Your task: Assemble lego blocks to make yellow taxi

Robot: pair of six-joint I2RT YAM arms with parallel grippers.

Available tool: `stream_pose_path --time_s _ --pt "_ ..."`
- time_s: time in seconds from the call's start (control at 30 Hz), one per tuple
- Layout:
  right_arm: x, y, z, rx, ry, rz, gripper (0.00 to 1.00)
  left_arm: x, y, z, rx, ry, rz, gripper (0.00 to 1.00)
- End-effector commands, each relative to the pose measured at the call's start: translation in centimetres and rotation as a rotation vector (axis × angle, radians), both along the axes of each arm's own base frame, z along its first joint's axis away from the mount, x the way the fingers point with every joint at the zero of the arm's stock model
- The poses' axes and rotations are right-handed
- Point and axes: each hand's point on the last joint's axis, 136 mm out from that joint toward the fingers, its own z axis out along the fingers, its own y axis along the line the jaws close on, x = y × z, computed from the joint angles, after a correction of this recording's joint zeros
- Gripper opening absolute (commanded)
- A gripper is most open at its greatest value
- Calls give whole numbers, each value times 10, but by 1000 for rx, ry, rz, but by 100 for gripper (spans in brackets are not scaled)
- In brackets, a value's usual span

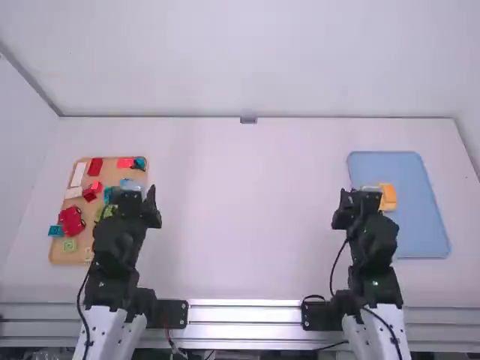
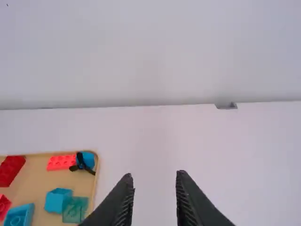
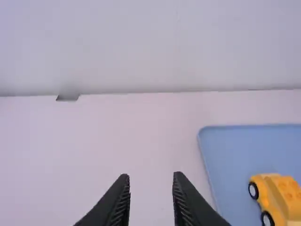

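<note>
A yellow toy car [image 1: 388, 196] stands on the blue tray [image 1: 421, 232] at the table's right; in the right wrist view the car [image 3: 278, 197] shows two dark wheels along one side. My right gripper [image 1: 355, 201] is just left of that car, over the tray's left edge. Its fingers [image 3: 151, 178] are apart with nothing between them. My left gripper [image 1: 138, 198] is at the right edge of the tan tray [image 1: 112, 253] of loose blocks. In the left wrist view this gripper [image 2: 155, 176] is open and holds nothing.
The tan tray at the left bears a red wheeled piece [image 1: 71, 220], a white block [image 1: 78, 174], a dark red block [image 1: 95, 166], and several teal, green and red pieces. A small grey fitting [image 1: 248, 120] sits at the table's back edge.
</note>
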Motion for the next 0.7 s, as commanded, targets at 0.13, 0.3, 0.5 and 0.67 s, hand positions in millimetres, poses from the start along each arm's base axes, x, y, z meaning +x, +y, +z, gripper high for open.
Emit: stream_pose_path --time_s 0.13,0.3,0.5,0.67 --pt "-13 -2 -32 3 1 -9 12 -11 1 -30 -9 -7 8 13" --pt "-20 -2 -54 3 1 -9 3 -16 1 -51 -9 -7 8 5" --pt "-25 -2 -75 3 1 -9 0 -19 1 -71 -9 -7 8 0" --pt "-26 -2 -66 3 -52 -9 0 -21 1 -82 -9 -15 8 0"
